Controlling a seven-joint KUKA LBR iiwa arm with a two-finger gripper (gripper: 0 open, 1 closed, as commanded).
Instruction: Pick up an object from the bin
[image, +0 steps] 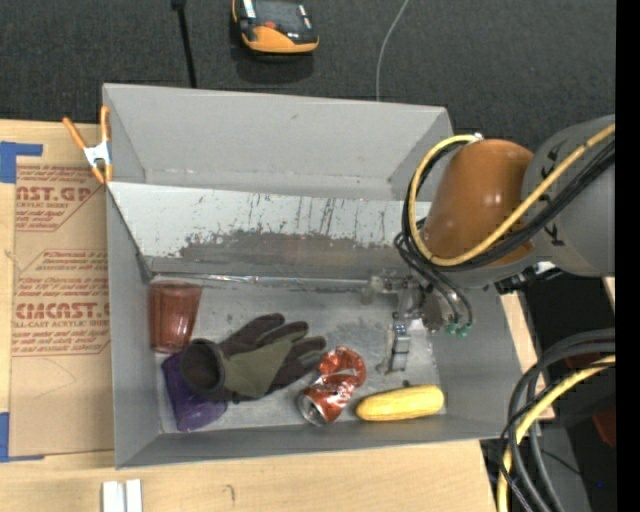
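Scuffed matt metal bin (250, 240), cloth glove (262, 357), crushed glossy can (332, 386).

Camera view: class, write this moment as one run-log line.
arm: in from right, tip low over bin floor | nearest: yellow corn cob, crushed red can | held: nothing seen

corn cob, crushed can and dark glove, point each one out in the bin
corn cob, camera view, middle of its yellow body
crushed can (333, 385), camera view, its dented red side
dark glove (262, 358), camera view, its palm

Even, diffuse light; soft shadows.
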